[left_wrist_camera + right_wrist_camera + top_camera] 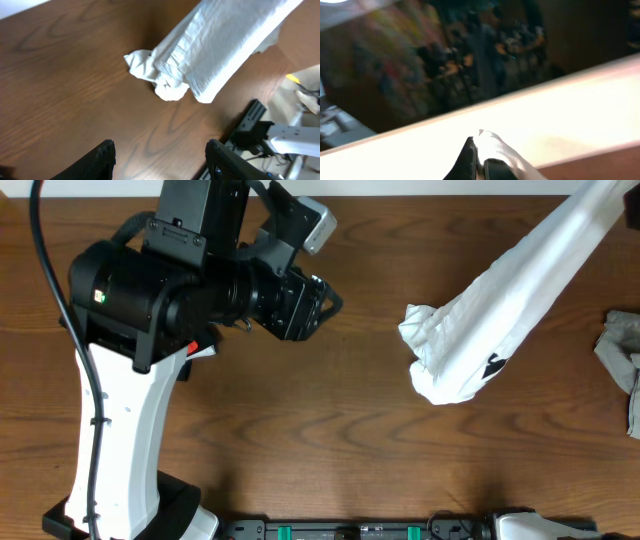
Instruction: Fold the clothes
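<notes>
The brown wooden table [300, 440] fills the overhead view. The left arm [125, 390], white below and black above, reaches from the near left edge up over the left half of the table. The white shirt [520, 280] is drawn into a long bunched roll that runs from the far right corner down to the right middle of the table. Its upper end rises out of the overhead view, and its crumpled lower end rests on the wood, as the left wrist view also shows [215, 50]. A grey cloth [625, 355] lies at the right edge, near the shirt's lower end but apart from it. The left pincer [160, 160] hangs over bare wood with its jaws about halfway apart and nothing between them. The shirt lies ahead of it, well clear of both fingers [102, 157]. The right pincer [481, 164] is fully closed, with a fold of white shirt fabric [492, 147] nipped between its dark fingertips. Behind it that view is blurred, a pale band across a dark background, and what the band is I cannot tell. A small patch of black print [495, 365] shows on the shirt near its lower end.
</notes>
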